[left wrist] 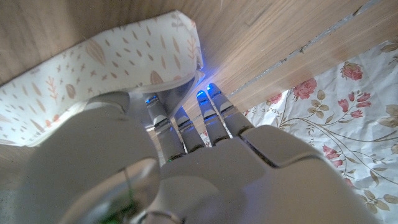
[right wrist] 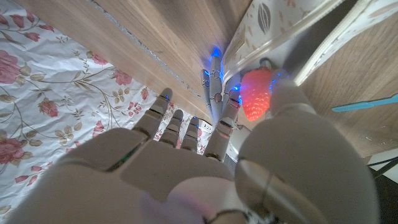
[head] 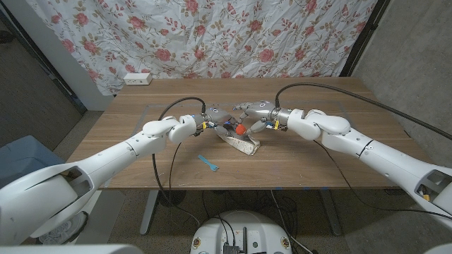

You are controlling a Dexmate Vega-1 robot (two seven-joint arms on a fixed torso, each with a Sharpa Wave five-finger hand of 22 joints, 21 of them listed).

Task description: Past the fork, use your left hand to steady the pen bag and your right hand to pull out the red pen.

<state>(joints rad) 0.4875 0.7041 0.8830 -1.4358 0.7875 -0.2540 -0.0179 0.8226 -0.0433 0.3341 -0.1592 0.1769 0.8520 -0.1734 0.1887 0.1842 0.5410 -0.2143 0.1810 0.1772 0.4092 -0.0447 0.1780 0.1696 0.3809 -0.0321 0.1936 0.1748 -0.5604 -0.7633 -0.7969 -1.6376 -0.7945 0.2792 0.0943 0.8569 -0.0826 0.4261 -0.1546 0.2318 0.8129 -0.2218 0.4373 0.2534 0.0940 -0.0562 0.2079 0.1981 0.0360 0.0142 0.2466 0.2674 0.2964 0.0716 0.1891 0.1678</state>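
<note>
Mid-frame, my left hand (head: 203, 125) grips the pen bag (head: 241, 143) steady; my right hand (head: 248, 120) seemingly pinches the red pen (head: 241, 130) for pulling.

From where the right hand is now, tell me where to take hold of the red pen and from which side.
Pinch the red strawberry-shaped top, the pen's one exposed part; its shaft seems buried in the pen bag. It juts from the bag's open end at the right hand, whose fingertips are already beside it, so come from that side and likely pull along the bag's length, while the left hand holds it.
</note>
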